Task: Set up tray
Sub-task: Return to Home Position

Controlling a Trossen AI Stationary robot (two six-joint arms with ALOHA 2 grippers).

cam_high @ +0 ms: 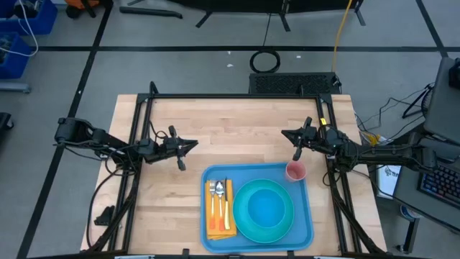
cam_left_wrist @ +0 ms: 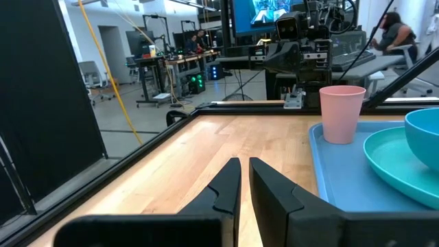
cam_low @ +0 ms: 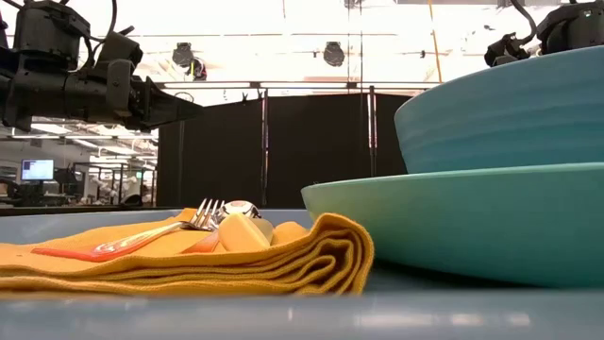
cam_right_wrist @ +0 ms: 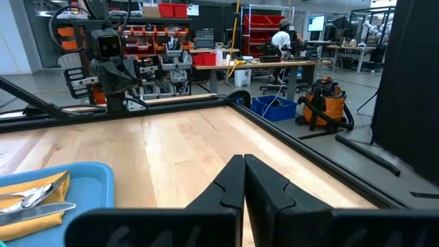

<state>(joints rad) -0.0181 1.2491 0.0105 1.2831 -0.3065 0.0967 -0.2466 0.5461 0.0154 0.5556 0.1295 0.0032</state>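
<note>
Left hand (cam_high: 192,144) hovers over bare wood at about 9 o'clock on the bench (cam_high: 165,208). Its fingers (cam_left_wrist: 226,185) are drawn in to a thin slit and grip nothing. Open bench lies around it, and a broad bare strip runs across the 12 o'clock half up to the black frame rail (cam_high: 237,96).

The tray (cam_high: 304,216) lies flat at 6 o'clock, shifted a little toward 5, with its near rim close to the bench edge. Along the tray's 9 o'clock side an orange napkin (cam_high: 221,216) carries the cutlery (cam_high: 219,194). A turquoise plate (cam_high: 264,210) fills the middle, and a pink cup (cam_high: 295,171) stands in the 1 o'clock corner.

The right hand (cam_high: 285,133) hangs at about 2 o'clock, near that corner but clear of the cup. Its fingers (cam_right_wrist: 264,185) are pressed together and empty.
</note>
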